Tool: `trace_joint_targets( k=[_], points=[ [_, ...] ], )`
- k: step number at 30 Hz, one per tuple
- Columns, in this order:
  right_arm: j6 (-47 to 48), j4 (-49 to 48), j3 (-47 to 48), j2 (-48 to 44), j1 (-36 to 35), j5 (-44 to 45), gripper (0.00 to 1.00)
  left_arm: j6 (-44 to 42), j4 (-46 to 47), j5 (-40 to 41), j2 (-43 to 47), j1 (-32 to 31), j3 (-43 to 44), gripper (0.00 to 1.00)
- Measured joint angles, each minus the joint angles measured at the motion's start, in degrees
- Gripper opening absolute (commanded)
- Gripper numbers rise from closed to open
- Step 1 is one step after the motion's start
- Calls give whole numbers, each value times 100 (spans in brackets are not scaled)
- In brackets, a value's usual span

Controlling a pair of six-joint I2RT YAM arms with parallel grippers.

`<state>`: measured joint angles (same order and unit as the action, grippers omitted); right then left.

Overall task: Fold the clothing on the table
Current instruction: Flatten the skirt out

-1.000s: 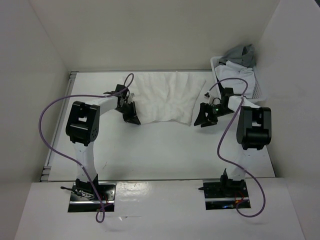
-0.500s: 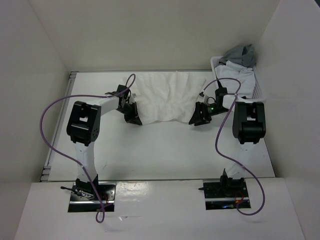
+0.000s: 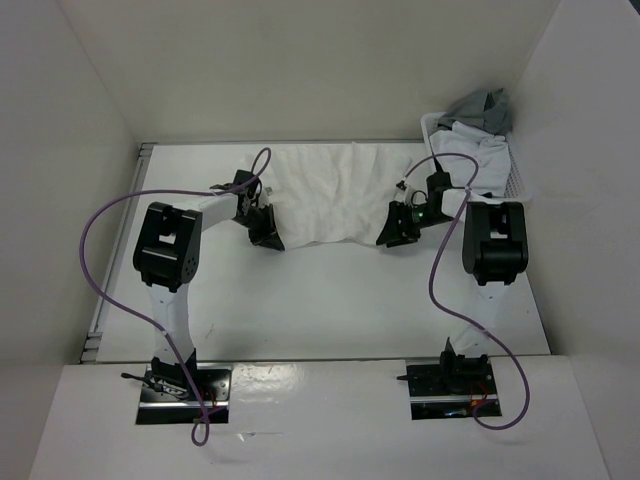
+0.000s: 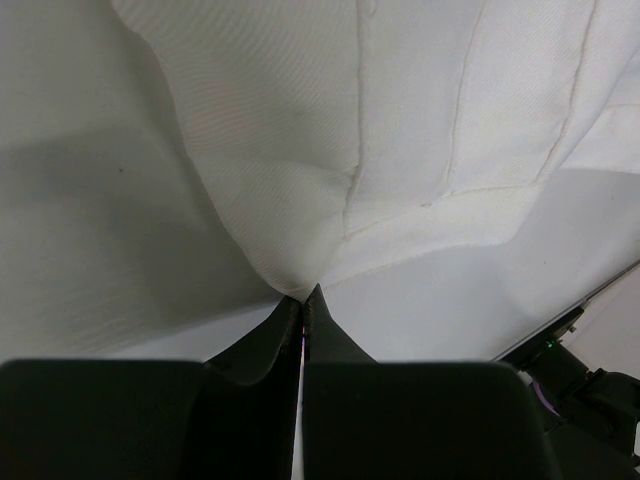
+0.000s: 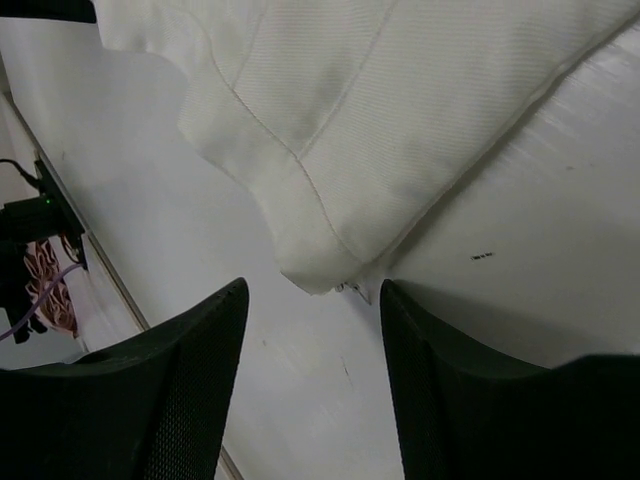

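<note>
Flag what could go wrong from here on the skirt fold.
1. The left gripper is shut on only the very tip of one near corner of the skirt. A lift may pull the thin fabric free.
2. The right gripper is open, with the other near corner lying barely between its fingertips. Closing may catch just the hem edge, or miss it, and a one-sided lift would drag the skirt askew.

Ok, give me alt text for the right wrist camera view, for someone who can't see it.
The open right gripper frames a hem corner of the white pleated skirt, which lies on the white table. The corner points into the gap between the dark jaws and is not gripped.
</note>
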<state>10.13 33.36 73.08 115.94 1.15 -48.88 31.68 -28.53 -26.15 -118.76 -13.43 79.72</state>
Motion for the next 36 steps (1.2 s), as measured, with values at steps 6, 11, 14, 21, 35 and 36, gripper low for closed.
trace_joint_targets(
  k=[6,11,14,21,35,36],
  points=[
    [0,-90,76,85,-219,17,47,0,7,-9,0,0,0,0],
    [-2,-107,76,223,-317,59,11,2,28,-31,0,2,-24,0],
    [13,-118,76,262,-321,120,0,-13,35,-55,0,0,-28,0],
    [63,37,260,160,-321,417,0,-529,-529,299,-68,17,542,0],
    [319,743,2481,-1593,-343,763,0,-2457,-1416,837,916,256,3451,0],
    [328,754,2553,-1757,-345,765,0,-2562,-1438,833,1071,249,3517,0]
  ],
)
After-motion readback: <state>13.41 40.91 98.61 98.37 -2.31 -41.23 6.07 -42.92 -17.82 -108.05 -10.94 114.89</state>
